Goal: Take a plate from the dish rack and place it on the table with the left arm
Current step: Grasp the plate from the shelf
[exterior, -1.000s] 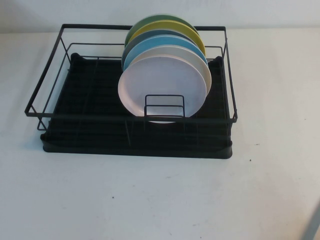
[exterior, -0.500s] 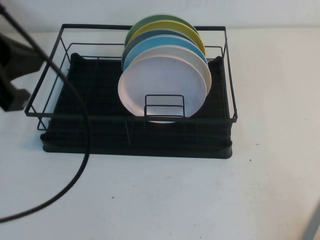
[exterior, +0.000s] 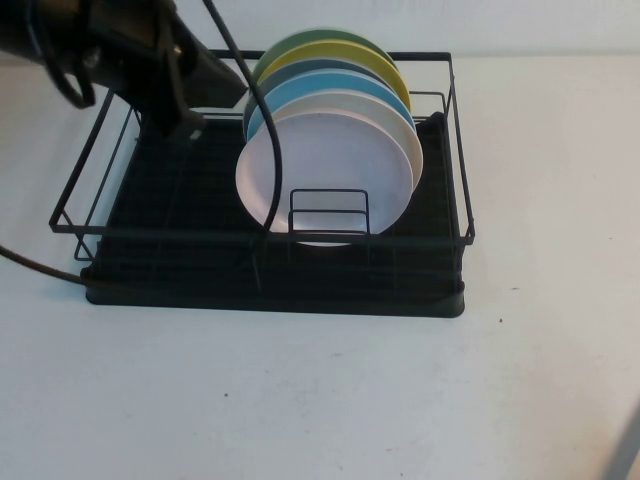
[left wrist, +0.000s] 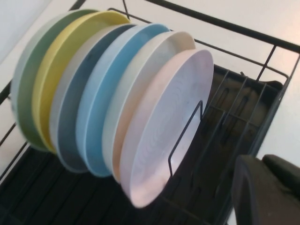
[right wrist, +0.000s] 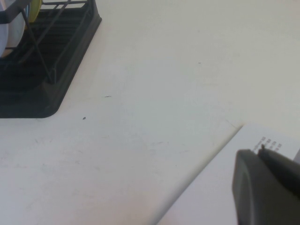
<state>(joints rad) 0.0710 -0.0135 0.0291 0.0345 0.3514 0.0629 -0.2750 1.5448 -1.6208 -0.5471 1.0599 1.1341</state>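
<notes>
The pale pink plate (exterior: 320,170) stands upright at the front of a row of plates in the black wire dish rack (exterior: 150,262). A small wire loop divider (exterior: 330,210) crosses its face. My left gripper (exterior: 232,92) hangs over the rack's back left part, just left of the plate row, shut and empty. In the left wrist view the pink plate (left wrist: 164,136) is nearest, and the left gripper (left wrist: 260,161) is apart from it. My right gripper (right wrist: 258,152) is shut and empty over the white table (exterior: 320,400), to the right of the rack (right wrist: 56,70).
Behind the pink plate stand a white plate (exterior: 405,135), a light blue plate (exterior: 290,97), a dark blue-grey plate, a yellow plate (exterior: 345,55) and a green plate (exterior: 290,45). The arm's black cable (exterior: 265,160) drapes across the rack.
My left arm came in from the left and moved right over the rack's back left part, up beside the plate row. The plates and the rack have not moved.
</notes>
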